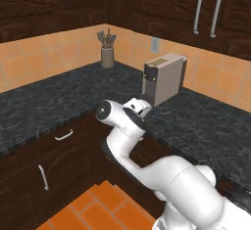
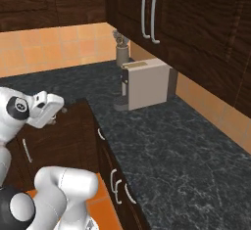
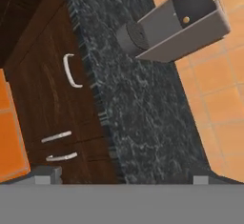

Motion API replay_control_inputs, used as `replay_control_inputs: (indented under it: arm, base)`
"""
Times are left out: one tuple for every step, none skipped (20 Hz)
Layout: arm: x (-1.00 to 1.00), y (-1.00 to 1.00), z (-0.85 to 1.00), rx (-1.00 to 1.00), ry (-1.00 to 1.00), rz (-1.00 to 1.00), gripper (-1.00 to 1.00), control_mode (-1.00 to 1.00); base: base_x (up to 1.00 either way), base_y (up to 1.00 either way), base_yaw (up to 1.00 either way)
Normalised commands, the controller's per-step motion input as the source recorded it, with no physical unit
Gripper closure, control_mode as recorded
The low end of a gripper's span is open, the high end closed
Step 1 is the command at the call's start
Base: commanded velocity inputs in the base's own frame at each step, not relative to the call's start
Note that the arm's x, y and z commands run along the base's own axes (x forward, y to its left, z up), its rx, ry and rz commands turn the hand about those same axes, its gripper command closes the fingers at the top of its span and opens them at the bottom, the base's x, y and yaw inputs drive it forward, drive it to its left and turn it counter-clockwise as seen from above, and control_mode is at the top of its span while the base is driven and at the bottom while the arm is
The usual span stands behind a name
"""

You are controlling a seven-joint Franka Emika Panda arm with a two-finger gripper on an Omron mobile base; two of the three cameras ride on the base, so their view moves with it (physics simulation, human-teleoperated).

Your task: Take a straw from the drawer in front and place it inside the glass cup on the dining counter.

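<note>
A shut dark-brown drawer point(image 3: 50, 73) with a curved silver handle point(image 3: 70, 70) sits under the black granite edge in the hand view; the same handle point(image 2: 100, 134) appears in the right base view. Another shut drawer point(image 1: 61, 141) with a similar handle lies under the left stretch of counter. My gripper point(image 3: 122, 179) hangs open and empty in the air in front of the counter corner, its fingertips point(image 3: 45, 174) wide apart. The hand point(image 1: 139, 107) point(image 2: 49, 105) is above the counter edge. The straw, the glass cup and the dining counter are out of view.
A beige coffee machine point(image 1: 164, 77) point(image 2: 147, 83) stands on the black speckled L-shaped counter point(image 1: 59, 102), with a utensil holder point(image 1: 107, 53) in the corner. Cabinet doors with straight silver handles point(image 3: 56, 136) sit below the drawer. Upper cabinets point(image 2: 152, 13) overhang the right side. Orange floor tiles point(image 1: 103, 207) lie below.
</note>
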Motion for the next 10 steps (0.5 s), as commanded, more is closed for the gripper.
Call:
replay_control_inputs:
  arm:
    - [0.44,0.31,-0.79,-0.28,0.0,0.0,-1.0,-1.0]
    - [0.49,0.25,-0.76,-0.27,0.0,0.0,-1.0,-1.0]
    - [0.48,0.16,-0.69,-0.26,0.0,0.0,-1.0,-1.0]
    - [0.46,0.11,-0.67,-0.25,0.0,0.0,-1.0,-1.0]
    - [0.46,0.09,-0.68,-0.24,0.0,0.0,-1.0,-1.0]
    - [0.46,0.02,-0.66,-0.24,0.0,0.0,-1.0,-1.0]
    - [0.46,0.0,-0.61,-0.23,0.0,0.0,-1.0,-1.0]
    - [0.46,0.0,-0.57,-0.22,0.0,0.0,-1.0,-1.0]
    - [0.45,0.0,-0.56,-0.2,0.0,0.0,-1.0,-1.0]
    - [0.44,0.0,-0.57,-0.19,0.0,0.0,-1.0,-1.0]
  base:
    - [0.0,0.0,0.0]
    - [0.0,0.0,0.0]
    - [0.0,0.0,0.0]
    - [0.0,0.0,0.0]
    - [0.0,0.0,0.0]
    - [0.0,0.0,0.0]
    - [0.0,0.0,0.0]
    - [0.0,0.0,0.0]
    - [0.0,0.0,0.0]
    - [0.0,0.0,0.0]
